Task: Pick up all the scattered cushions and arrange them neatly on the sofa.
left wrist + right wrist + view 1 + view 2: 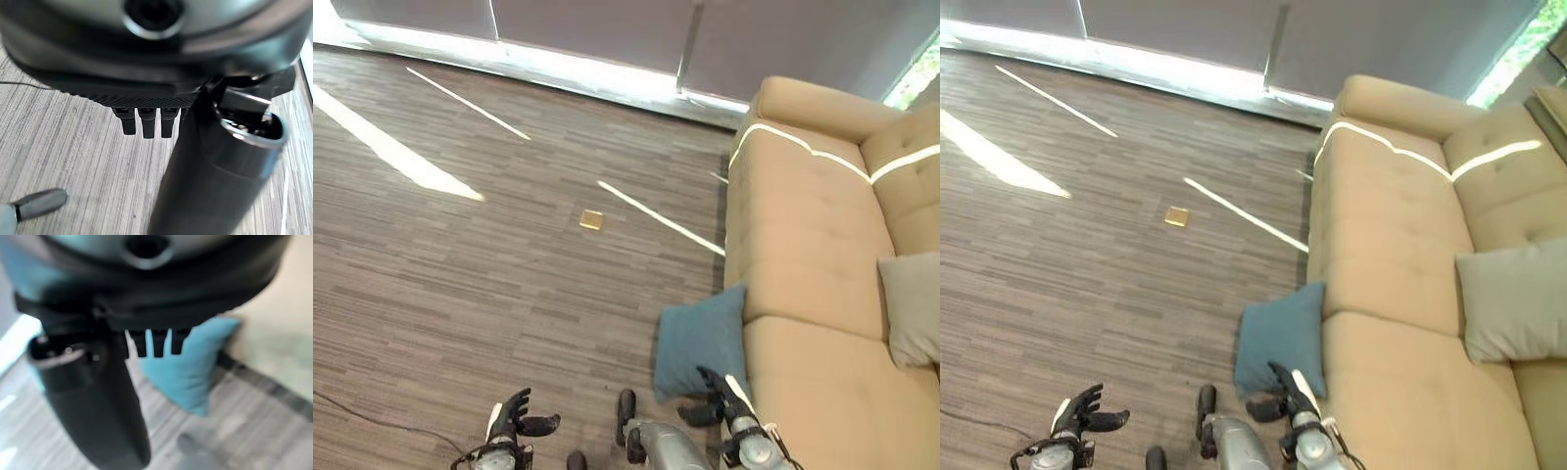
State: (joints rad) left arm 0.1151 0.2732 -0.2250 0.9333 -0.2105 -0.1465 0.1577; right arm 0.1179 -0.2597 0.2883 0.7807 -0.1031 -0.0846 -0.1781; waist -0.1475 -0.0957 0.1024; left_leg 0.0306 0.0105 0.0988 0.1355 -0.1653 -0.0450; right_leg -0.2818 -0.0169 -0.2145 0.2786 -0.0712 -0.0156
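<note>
A blue cushion (700, 338) leans on the floor against the front of the tan sofa (803, 255). The same blue cushion (188, 367) shows past the fingers in the right wrist view. A grey cushion (1513, 299) rests on the sofa seat against the backrest at the right. My right hand (720, 397) hovers above the blue cushion's near edge, fingers straight and spread, holding nothing. My left hand (514, 416) is low over the bare floor at the lower left, fingers relaxed and empty.
A small tan square (591, 219) lies on the wood-look floor mid-room. Window blinds (607, 29) run along the far wall. Bright sun stripes (401, 157) cross the floor. The sofa's near seat (1410, 401) is bare.
</note>
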